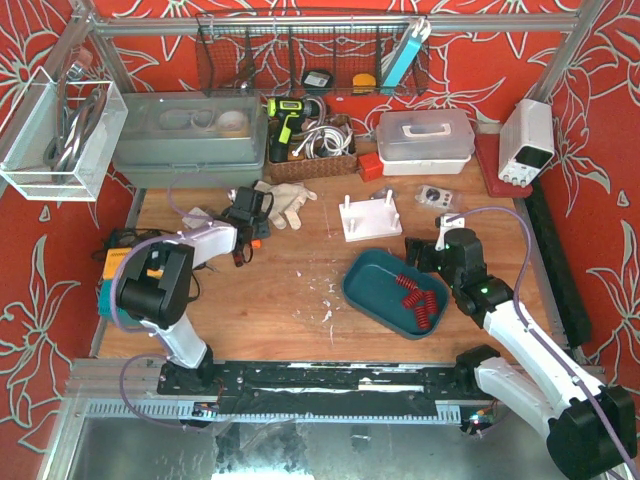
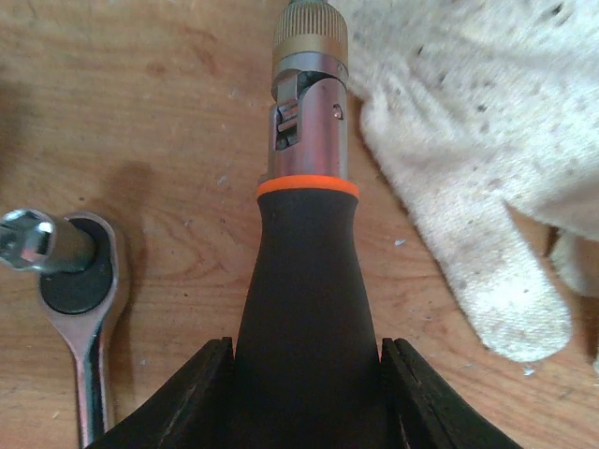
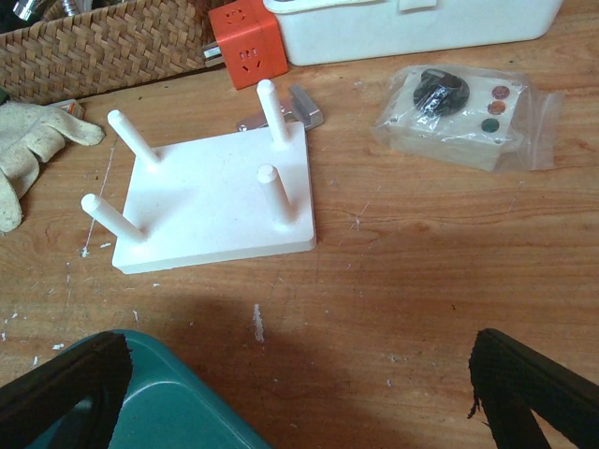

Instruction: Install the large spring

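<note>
Progress check: basically nothing done yet imo. All four pegs on the peg board (image 3: 220, 201) are bare, no spring on any of them. The springs (image 1: 412, 295) sit in a red pile in the teal tray (image 1: 365, 285), near-right of the board. Can't tell which one is the large one, they blur together from up top.

R gripper (image 3: 299, 374) hangs over the tray's far edge w/ jaws spread wide and nothing in them, its cam looking out at the board. So the whole job is left: reach into the tray, pick the big spring, carry it over, seat it on a peg.

L gripper (image 2: 307, 393) is off on the left side, jaws clamped on the black handle of a driver (image 2: 307, 281) (orange ring, metal tip pointing far). Prob not part of this job.

Surface: worn wood table (image 1: 280, 300), scratched, w/ white scuffs mid-table. Pretty cluttered tbh.
- Ratchet (image 2: 80, 309) lies just left of the driver, and a dirty white glove (image 2: 477, 187) just right of it.
- Past the board there's an orange cube (image 3: 245, 42) and a wicker basket (image 3: 103, 47), plus a bagged knob box (image 3: 463, 117) to the right.
- Along the far edge: grey tote (image 1: 190, 135), white lidded box (image 1: 425, 140), power supply (image 1: 527, 140) on the right.

Walls (image 1: 30, 330) are red w/ a white flower print, and a wire basket (image 1: 300, 60) hangs on the back rail.
</note>
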